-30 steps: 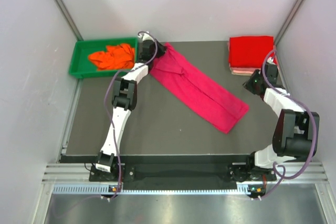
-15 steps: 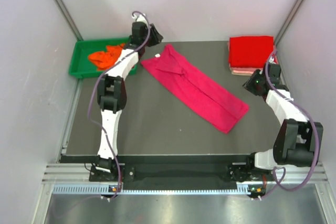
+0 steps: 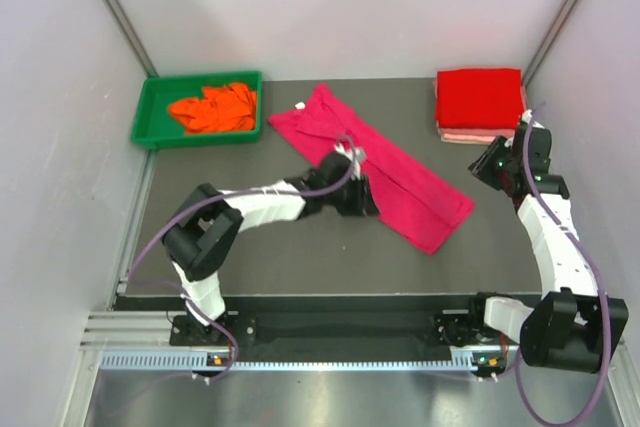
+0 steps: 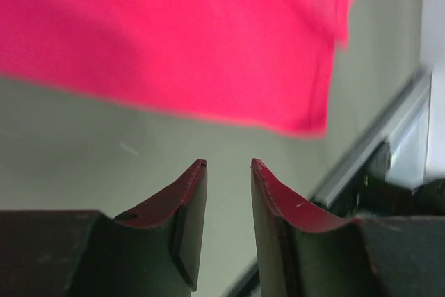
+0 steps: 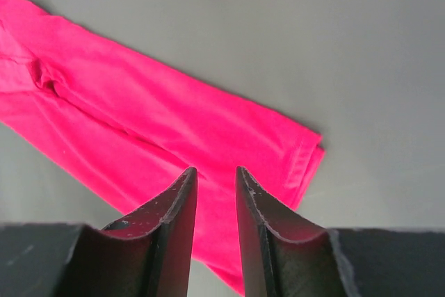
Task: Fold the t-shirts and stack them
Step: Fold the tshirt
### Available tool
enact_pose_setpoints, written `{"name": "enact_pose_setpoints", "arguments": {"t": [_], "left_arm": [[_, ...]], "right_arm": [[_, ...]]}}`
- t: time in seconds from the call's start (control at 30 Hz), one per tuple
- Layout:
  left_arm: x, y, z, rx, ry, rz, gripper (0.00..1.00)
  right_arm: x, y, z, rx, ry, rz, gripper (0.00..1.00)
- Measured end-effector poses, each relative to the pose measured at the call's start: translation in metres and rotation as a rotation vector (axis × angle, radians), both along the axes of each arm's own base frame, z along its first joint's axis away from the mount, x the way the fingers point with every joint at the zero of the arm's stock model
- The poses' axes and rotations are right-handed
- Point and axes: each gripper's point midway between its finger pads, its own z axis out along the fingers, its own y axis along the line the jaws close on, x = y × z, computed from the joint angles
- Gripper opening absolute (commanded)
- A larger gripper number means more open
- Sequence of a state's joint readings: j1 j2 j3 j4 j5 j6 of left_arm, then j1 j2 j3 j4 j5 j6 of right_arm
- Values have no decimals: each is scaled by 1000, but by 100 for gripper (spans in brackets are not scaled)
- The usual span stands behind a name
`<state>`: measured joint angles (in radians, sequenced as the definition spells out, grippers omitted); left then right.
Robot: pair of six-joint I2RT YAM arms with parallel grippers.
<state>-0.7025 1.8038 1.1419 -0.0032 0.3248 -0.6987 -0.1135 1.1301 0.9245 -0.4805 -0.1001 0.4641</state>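
The magenta-pink t-shirt (image 3: 385, 172) lies as a long folded strip running diagonally across the table; it also shows in the left wrist view (image 4: 174, 33) and the right wrist view (image 5: 160, 123). The bright red t-shirt (image 3: 478, 97) lies folded on the pale pink t-shirt (image 3: 452, 133) at the back right. The orange t-shirt (image 3: 212, 107) lies crumpled in the green tray (image 3: 148, 119). My left gripper (image 3: 366, 203) (image 4: 228, 163) is open and empty, at the strip's near edge. My right gripper (image 3: 482, 162) (image 5: 215, 170) is open and empty, above the strip's right end.
The dark table (image 3: 250, 247) is walled in on three sides by grey panels. A metal rail (image 3: 350, 332) runs along the near edge and shows at the right of the left wrist view (image 4: 375, 151). The left arm lies low across the table's middle.
The left arm has swung from the back left corner by the tray down to the near edge of the magenta strip. The right arm has stretched out, its gripper shifting slightly right.
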Motion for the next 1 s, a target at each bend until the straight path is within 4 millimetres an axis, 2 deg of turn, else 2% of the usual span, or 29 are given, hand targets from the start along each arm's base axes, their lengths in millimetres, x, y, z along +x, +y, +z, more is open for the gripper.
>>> {"name": "enact_pose_setpoints", "arguments": {"t": [0.07,0.13,0.23,0.33,0.5,0.73,0.9,1.0], "left_arm": [[-48,-23,-19,9,52,-61,38],[-76,-37,-27,16,73,-89,38],[-95,-61,-19,-20,62,-103,38],[-93,-80,-12,-68,59,-86,39],[-88,-102,-17,-85,64,-53,39],[-106,-139,-27,-97,80,-94,33],[-102,-158,-25,-122,69,-110,29],[-100,-162,-26,-131,66,-111,28]], "right_arm": [[-4,1,-2,2,14,1,30],[-8,1,-2,3,24,2,30],[-11,2,1,0,18,5,30],[-16,1,6,-10,6,10,30],[-19,1,10,-23,-4,14,31],[-23,-1,13,-32,-6,10,31],[-25,-1,20,-42,-31,13,30],[-26,-2,21,-49,-38,15,30]]}}
